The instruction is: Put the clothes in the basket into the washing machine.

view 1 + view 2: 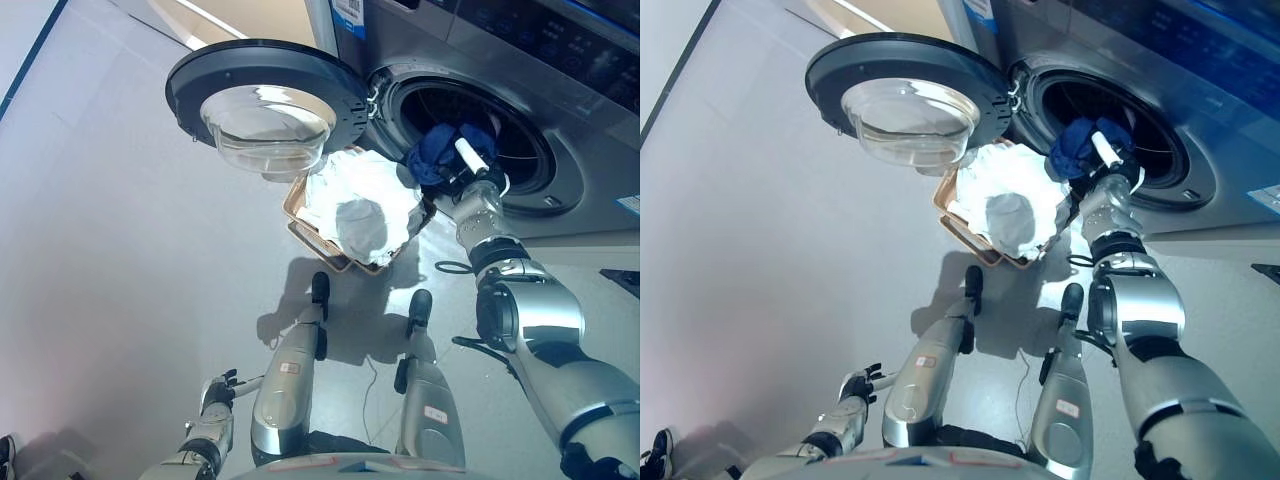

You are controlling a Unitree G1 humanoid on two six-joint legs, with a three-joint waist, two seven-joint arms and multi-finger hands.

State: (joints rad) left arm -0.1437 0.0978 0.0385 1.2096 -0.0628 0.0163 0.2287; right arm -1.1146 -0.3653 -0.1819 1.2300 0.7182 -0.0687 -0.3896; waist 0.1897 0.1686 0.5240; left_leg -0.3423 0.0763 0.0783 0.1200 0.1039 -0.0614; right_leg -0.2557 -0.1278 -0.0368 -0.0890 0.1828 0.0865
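Observation:
A silver front-loading washing machine point(560, 90) stands at the upper right, its round door point(265, 95) swung wide open to the left. My right hand point(470, 165) is at the lower rim of the drum opening point(480, 120), shut on a dark blue garment point(440, 150) that bunches at the opening's edge. Below the door sits a tan basket point(300, 215) holding white and pale grey clothes point(360, 205). My left hand point(215, 395) hangs low at the lower left, fingers relaxed and holding nothing.
Pale grey floor point(110, 240) spreads to the left of the basket and door. A cream wall or cabinet edge point(250, 15) shows at the top, left of the machine.

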